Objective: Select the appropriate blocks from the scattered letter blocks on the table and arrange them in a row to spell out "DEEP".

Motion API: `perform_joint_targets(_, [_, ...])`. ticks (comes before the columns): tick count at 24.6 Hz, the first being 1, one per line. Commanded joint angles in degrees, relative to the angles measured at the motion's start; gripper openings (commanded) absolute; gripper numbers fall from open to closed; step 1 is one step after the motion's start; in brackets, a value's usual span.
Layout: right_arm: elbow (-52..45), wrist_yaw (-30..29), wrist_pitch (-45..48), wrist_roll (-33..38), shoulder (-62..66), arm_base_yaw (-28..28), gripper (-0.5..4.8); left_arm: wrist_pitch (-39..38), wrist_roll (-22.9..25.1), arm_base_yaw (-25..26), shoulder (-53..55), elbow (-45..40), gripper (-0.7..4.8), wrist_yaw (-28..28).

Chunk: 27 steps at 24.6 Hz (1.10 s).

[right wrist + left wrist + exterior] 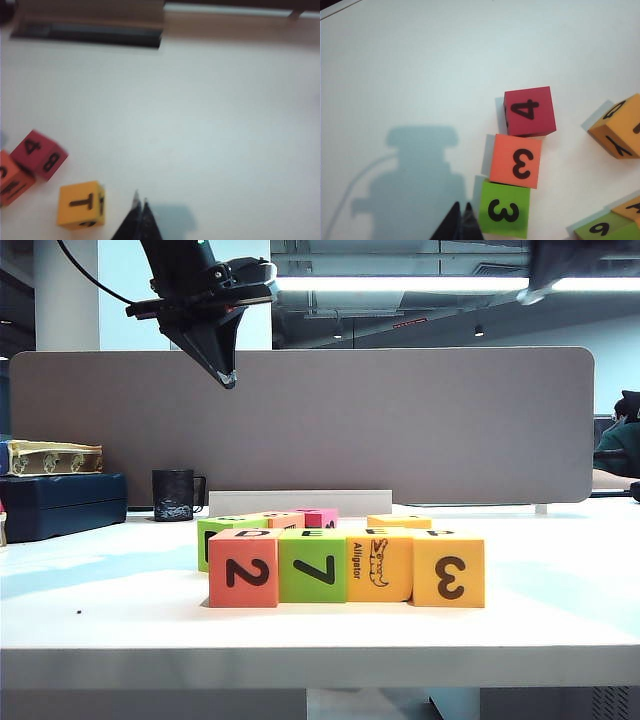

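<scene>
Left gripper [229, 378] hung high above the table [120, 620], over the left end of the block group, fingertips pressed together and carrying nothing; its wrist view showed the same tips [461, 212] meeting just beside a green cube marked 3 [505, 210]. Right gripper [140, 206] also had its fingers together and empty, above bare tabletop near an orange T cube [80, 204]; in the exterior view only a blurred dark part of that arm showed at top right.

Four cubes stood touching in a row near the front edge, left to right: salmon-red cube with 2 [244, 568], green cube with 7 [313, 566], orange alligator cube [379, 565], orange cube with 3 [449, 570]. Top faces appeared to read D, E, E, P.

Remaining blocks lay just behind the row, including a pink cube [318, 517].
</scene>
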Motion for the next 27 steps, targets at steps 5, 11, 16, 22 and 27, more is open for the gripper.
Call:
perform_joint_targets(5, [-17.9,0.2,10.7,0.5,-16.2,-7.6,-0.01,0.4,0.0,0.0,-0.3,0.2,-0.06,-0.1])
perform_joint_targets(11, [-32.7,0.2,15.7,0.5,-30.8,-14.1,-0.01,0.4,0.0,-0.1,-0.3,0.2,-0.06,0.0])
perform_joint_targets(16, [-44.6,-0.2,16.0,0.5,-45.1,-17.2,-0.01,0.1,0.0,-0.1,-0.6,0.3,-0.06,0.1])
perform_joint_targets(22, [-60.6,-1.9,26.4,4.6,-59.9,-17.7,-0.01,4.0,0.0,-0.1,-0.2,0.1,-0.06,0.4])
perform_joint_targets(27, [-62.6,-1.8,27.3,5.1,-60.1,-17.7,-0.01,4.1,0.0,-0.1,-0.2,0.1,-0.06,0.4])
